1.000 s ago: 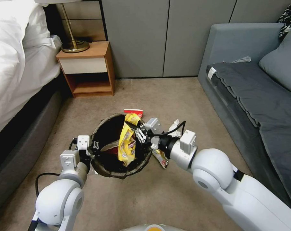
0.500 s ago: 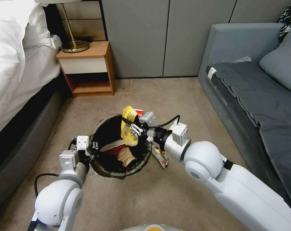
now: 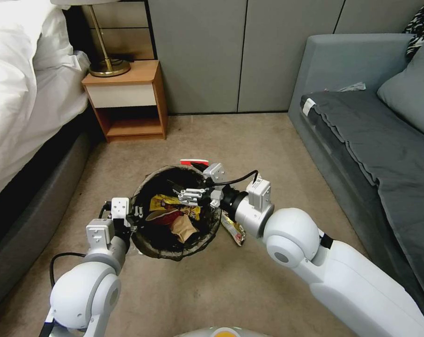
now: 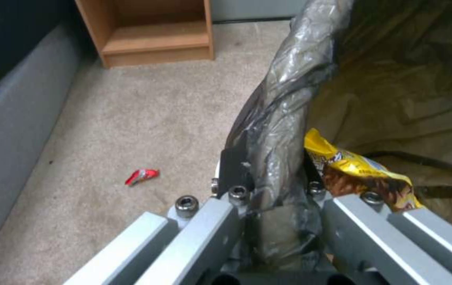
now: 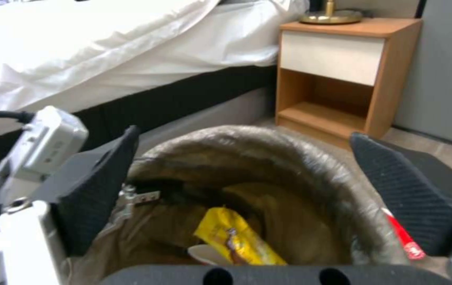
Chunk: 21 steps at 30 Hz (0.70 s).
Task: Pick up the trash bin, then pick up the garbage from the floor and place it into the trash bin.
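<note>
Yellow wrapper lies in the bin, right hand released above it.

Lower left of centre, the left hand grasps the trash bin rim; the right hand, fingers spread, hovers over the yellow snack wrapper inside; a red-and-white carton lies behind on the floor.

Glossy white rounded arms, black cables, silver bolted left gripper links, black textured pads

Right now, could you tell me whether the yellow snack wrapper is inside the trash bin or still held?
Inside: the yellow snack wrapper lies in the trash bin, and the right hand above it is open and empty.
</note>
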Motion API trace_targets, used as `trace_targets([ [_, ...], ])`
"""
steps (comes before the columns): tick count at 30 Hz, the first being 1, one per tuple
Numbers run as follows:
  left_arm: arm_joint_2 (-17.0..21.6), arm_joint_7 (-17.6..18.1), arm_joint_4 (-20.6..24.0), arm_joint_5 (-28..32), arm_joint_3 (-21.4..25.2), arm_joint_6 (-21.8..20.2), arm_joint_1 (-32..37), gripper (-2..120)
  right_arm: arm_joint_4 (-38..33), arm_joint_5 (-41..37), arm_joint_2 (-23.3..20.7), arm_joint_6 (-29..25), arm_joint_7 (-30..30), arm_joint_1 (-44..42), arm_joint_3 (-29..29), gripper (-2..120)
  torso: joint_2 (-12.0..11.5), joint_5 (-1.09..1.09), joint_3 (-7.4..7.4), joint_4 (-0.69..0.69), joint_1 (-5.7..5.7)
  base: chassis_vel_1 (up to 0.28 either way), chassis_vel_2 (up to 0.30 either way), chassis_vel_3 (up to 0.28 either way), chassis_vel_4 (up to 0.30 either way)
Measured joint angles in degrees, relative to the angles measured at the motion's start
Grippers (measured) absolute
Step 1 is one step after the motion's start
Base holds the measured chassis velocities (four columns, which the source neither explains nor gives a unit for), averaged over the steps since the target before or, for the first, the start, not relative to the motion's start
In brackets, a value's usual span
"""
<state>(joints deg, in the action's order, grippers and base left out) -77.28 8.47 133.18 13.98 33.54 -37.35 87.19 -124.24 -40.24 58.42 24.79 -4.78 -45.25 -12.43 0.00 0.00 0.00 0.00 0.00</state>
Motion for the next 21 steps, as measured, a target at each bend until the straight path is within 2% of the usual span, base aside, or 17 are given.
trace_targets([
  [5, 0.00, 0.02, 0.02, -0.02, 0.02, -0.01, 0.03, 0, -0.93, -0.68, -0.32, 0.17, -0.23, -0.84, -0.39, 100, 0.00, 0.00, 0.00, 0.00, 0.00, 0.000, 0.000, 0.000, 0.000],
  [11, 0.04, 0.12, 0.42, 0.14, 0.05, -0.13, 0.06, 0, -3.22, -1.12, -0.63, 0.36, -0.69, -2.72, 3.41, 100, 0.00, 0.01, 0.00, 0.01, 0.00, 0.000, 0.000, 0.000, 0.000],
  [13, 0.02, 0.19, 0.55, 0.37, 0.29, -0.14, 0.07, 0, -4.69, -0.41, -1.43, 0.47, -1.29, -4.32, 9.44, 100, 0.00, 0.01, 0.00, 0.01, 0.00, 0.000, 0.000, 0.000, 0.000],
  [15, -0.02, 0.24, 0.58, 0.38, 0.44, -0.12, 0.07, 0, -4.97, 0.60, -1.63, 0.45, -1.81, -5.02, 11.39, 100, 0.00, 0.01, 0.00, 0.00, 0.00, 0.000, 0.000, 0.000, 0.000],
  [17, -0.11, 0.32, 0.60, 0.40, 0.88, 0.02, 0.09, 0, -5.39, 4.65, -1.73, -0.48, -3.62, -7.85, 17.87, 100, 0.00, 0.00, 0.00, 0.00, 0.00, 0.000, 0.000, 0.000, 0.000],
  [19, -0.11, 0.34, 0.62, 0.44, 0.93, 0.03, 0.08, 0, -5.40, 5.06, -1.67, -0.56, -3.72, -8.14, 18.56, 100, 0.00, 0.01, 0.00, 0.00, 0.00, 0.000, 0.000, 0.000, 0.000],
  [20, -0.15, 0.39, 0.70, 0.75, 1.14, 0.03, 0.05, 0, -5.05, 9.32, -0.55, -2.57, -4.67, -11.62, 25.63, 100, 0.00, 0.02, 0.00, 0.00, 0.00, 0.000, 0.000, 0.000, 0.000],
  [21, -0.12, 0.38, 0.71, 0.80, 1.19, 0.03, 0.04, 0, -4.53, 10.94, -0.09, -3.55, -4.90, -13.11, 28.74, 100, 0.00, 0.00, 0.00, -0.01, 0.00, 0.000, 0.000, 0.000, 0.000],
])
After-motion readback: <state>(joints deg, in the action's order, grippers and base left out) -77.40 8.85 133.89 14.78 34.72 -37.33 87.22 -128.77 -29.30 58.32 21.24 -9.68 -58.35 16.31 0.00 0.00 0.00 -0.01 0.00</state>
